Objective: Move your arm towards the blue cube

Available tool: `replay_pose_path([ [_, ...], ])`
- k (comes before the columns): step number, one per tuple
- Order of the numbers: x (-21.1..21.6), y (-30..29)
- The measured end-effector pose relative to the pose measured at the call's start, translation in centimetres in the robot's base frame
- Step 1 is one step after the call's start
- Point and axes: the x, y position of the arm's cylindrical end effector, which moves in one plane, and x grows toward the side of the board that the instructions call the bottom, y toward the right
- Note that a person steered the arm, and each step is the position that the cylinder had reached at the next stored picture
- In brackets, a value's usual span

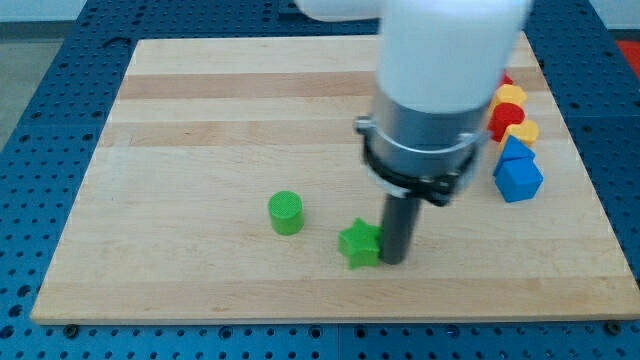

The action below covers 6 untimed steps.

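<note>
The blue cube (518,178) sits near the board's right edge, with a second blue block (514,149) just above it. My tip (392,260) rests on the board at the lower middle, touching the right side of a green star block (360,244). The blue cube lies well to the right of my tip and a little higher in the view. The arm's white and grey body (435,90) hides the board above the rod.
A green cylinder (286,212) stands left of the star. A yellow block (522,131), a red block (506,117) and another yellow block (510,96) cluster above the blue blocks at the right edge. The wooden board (200,120) lies on a blue perforated table.
</note>
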Motion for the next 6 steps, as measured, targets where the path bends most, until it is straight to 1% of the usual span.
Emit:
replay_pose_path([
  [1, -1.2, -4.1],
  [2, -1.3, -4.9],
  [3, -0.4, -1.5],
  [4, 0.0, 6.0],
  [5, 0.0, 15.4],
  [6, -2.1, 22.1],
])
